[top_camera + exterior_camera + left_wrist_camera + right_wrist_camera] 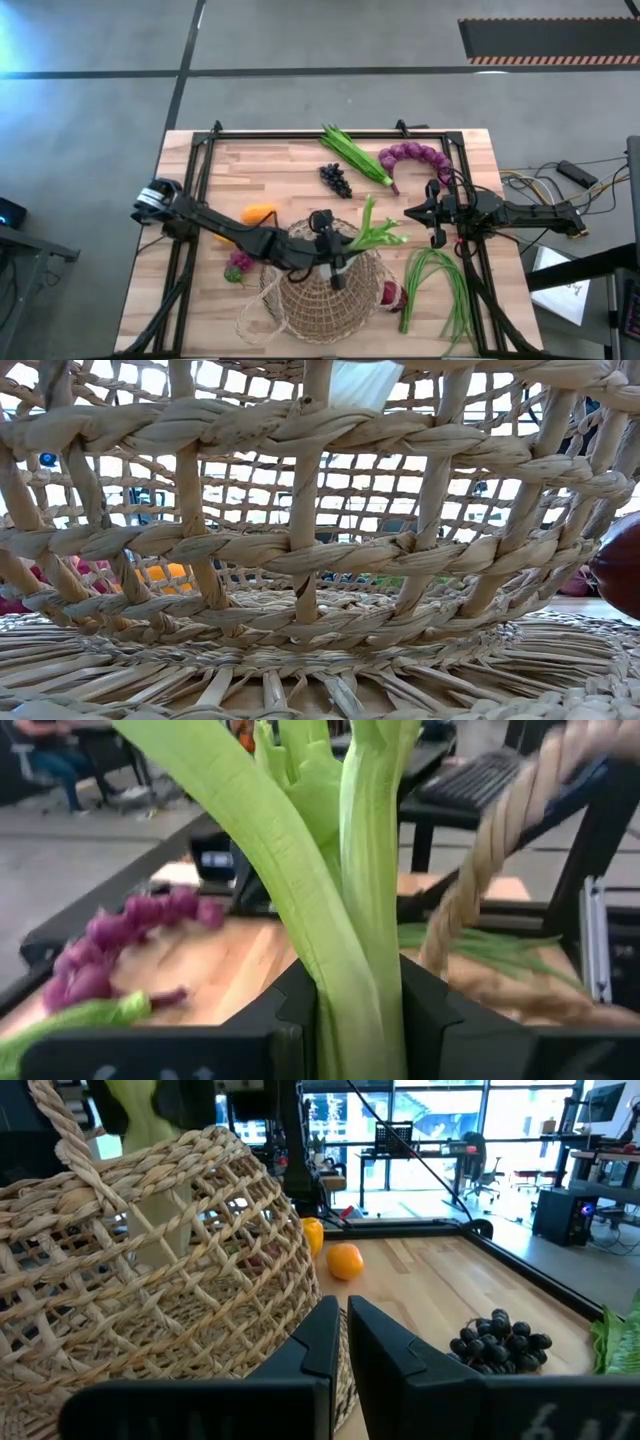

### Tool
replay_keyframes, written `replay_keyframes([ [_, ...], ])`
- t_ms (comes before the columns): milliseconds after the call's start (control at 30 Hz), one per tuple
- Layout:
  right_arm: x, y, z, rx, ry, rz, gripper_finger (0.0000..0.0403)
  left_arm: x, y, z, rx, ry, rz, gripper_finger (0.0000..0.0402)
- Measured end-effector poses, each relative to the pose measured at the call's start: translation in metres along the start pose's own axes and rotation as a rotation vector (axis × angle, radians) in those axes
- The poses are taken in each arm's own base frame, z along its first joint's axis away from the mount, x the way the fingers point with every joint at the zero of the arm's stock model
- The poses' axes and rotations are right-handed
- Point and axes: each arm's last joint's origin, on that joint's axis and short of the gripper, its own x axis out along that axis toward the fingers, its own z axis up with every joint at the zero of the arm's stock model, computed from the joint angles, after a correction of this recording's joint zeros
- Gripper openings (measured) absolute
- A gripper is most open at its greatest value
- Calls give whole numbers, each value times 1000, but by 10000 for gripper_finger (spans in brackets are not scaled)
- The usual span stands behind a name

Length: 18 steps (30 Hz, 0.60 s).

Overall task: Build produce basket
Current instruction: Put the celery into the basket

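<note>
The tan wicker basket (322, 295) stands at the table's near middle and fills the low view (320, 560). My left gripper (338, 250) reaches in from the table's left, over the basket's far rim, shut on the leek (378, 233). The leek's green leaves fan out toward the right. Its pale lower stem (150, 1230) shows through the basket's weave. My right gripper (432, 215) waits shut at the right, touching nothing. The remaining produce lies on the tabletop around the basket. My left gripper pinches the leek's green stalk (352, 990) between its two fingers (290, 1020), just below where the leaves spread. The fingers come nearly level from the table's left. The leaves rise past the fingertips, and the pale end hangs inside the basket; whether it touches I cannot tell.
Green pods (355, 155), a purple onion string (415, 158) and dark grapes (335, 178) lie at the far side. An orange pepper (260, 213) and purple grapes (238, 265) lie left of the basket. A red onion (390, 295) and green beans (435, 290) lie right of it.
</note>
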Motion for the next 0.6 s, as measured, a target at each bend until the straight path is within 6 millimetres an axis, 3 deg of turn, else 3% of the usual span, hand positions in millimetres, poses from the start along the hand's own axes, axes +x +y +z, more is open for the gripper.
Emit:
replay_keyframes([
  [367,0,0,0,2,0,0,18,-3,-2,-18,13,102,19,70],
  [600,0,0,0,0,0,0,18,-5,-1,-21,4,116,22,143],
])
